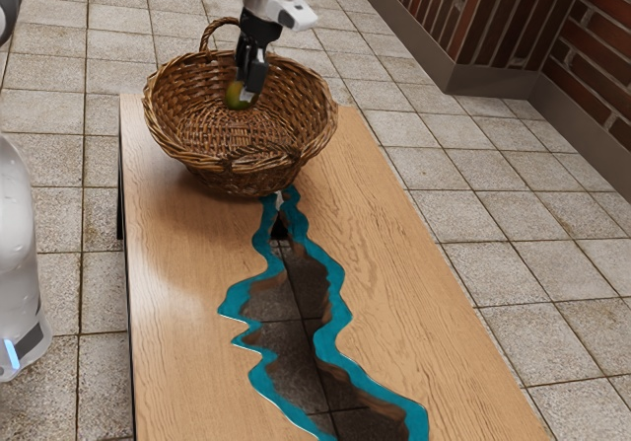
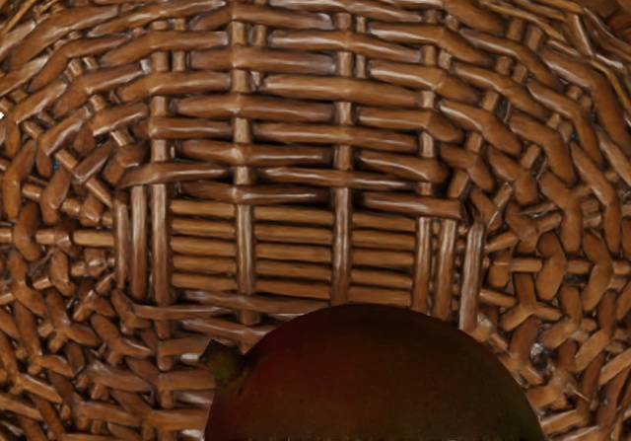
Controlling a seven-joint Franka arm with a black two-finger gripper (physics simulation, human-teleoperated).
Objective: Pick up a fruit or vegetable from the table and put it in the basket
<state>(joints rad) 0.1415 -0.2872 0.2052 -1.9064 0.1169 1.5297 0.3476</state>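
In the exterior view my gripper points down inside the rim of the wicker basket, with a green-yellow fruit at its fingertips. The fruit looks like a mango and is held above the basket's floor. In the wrist view the dark red-green fruit, with a short stem stub, lies at the lower edge, close under my hand. Behind it spreads the woven inside of the basket. The gripper looks shut on the fruit, its far side hidden.
The basket stands at the far end of a wooden table with a teal-edged gap along its middle. Its arched handle rises beside my hand, on the exterior view's left. A brick wall stands beyond the table at the exterior view's right.
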